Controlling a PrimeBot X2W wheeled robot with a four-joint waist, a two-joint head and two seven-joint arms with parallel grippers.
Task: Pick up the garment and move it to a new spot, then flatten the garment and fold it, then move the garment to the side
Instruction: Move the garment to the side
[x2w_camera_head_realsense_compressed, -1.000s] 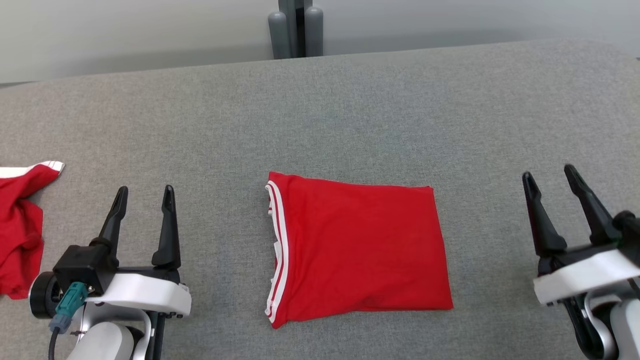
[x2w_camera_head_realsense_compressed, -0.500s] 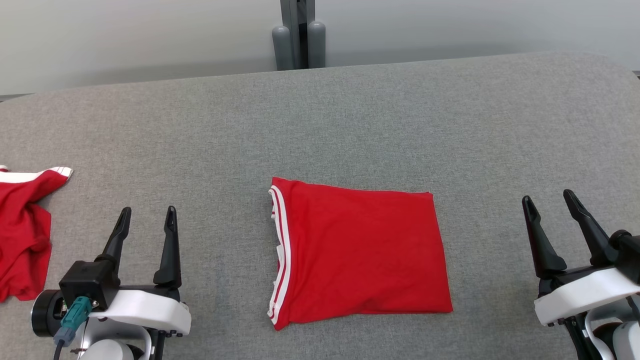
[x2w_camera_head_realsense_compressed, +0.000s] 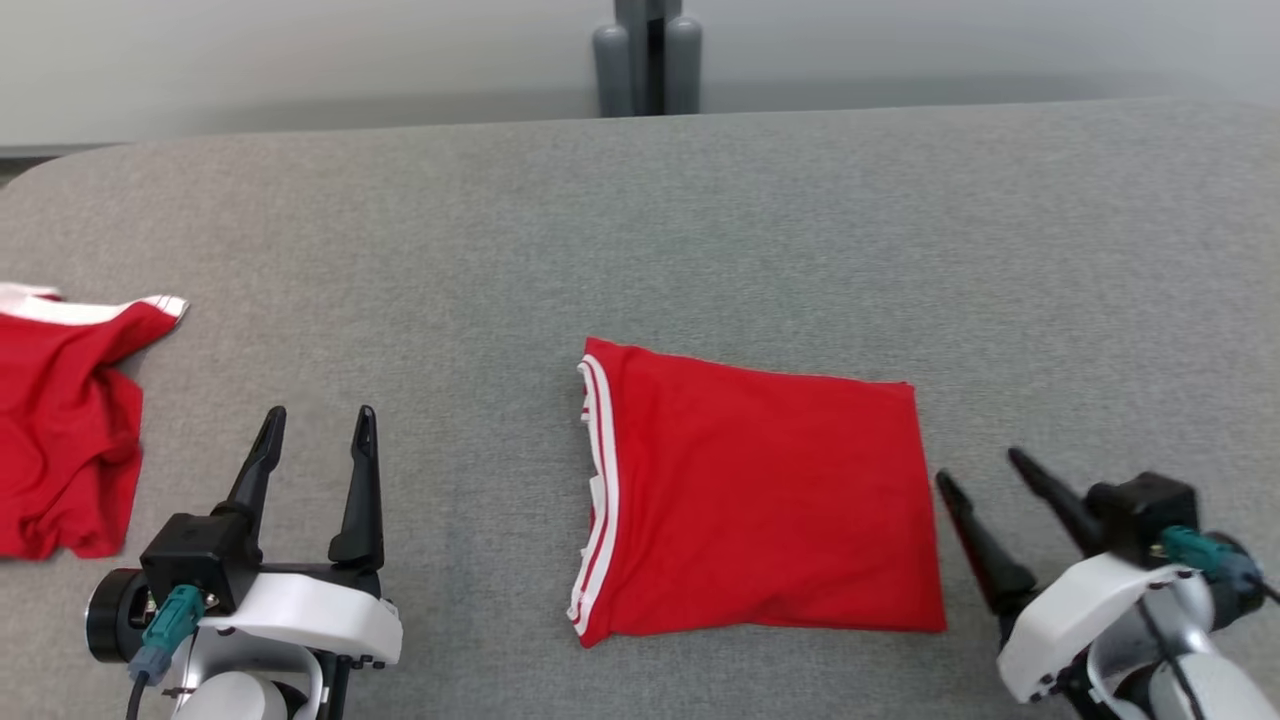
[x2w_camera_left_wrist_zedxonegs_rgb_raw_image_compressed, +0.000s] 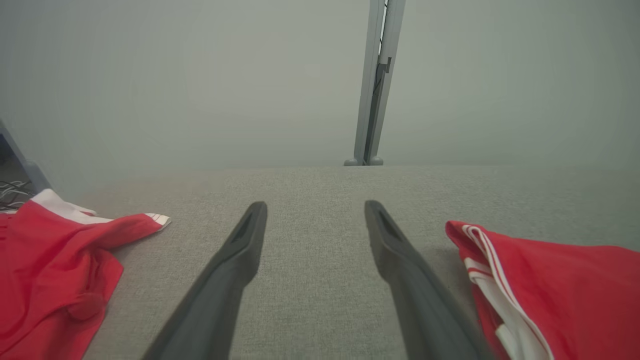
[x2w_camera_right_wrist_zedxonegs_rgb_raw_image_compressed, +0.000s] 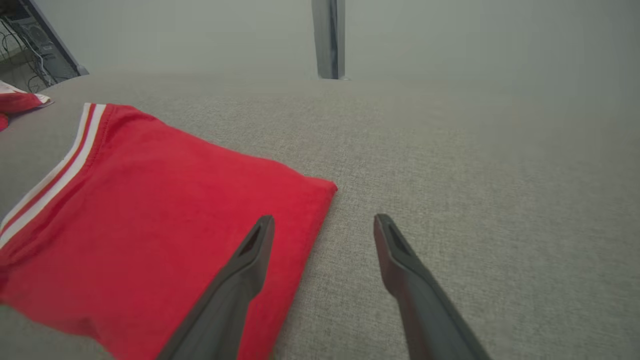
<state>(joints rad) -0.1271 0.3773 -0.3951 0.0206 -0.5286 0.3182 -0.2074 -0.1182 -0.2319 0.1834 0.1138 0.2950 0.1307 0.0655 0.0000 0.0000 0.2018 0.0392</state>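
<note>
At bench centre: the folded garment lies flat as a red rectangle on the grey bench, with its white-striped hem along its left edge.
Left side: the left end effector is spread wide and holds nothing. Its fingers point away from the robot over bare bench, between the two red cloths and apart from both.
Right side: the right end effector is spread wide and holds nothing. It is tilted toward the garment, tips just beside the cloth's right edge in the head view.
Contact: in the right wrist view one finger overlaps the garment's right edge and the other stands over bare bench. The finger does not touch the cloth.
Far left: a second garment, red with white trim, lies crumpled near the bench's left edge, well apart from the folded one.
Back edge: a grey post rises behind the bench against a pale wall.
</note>
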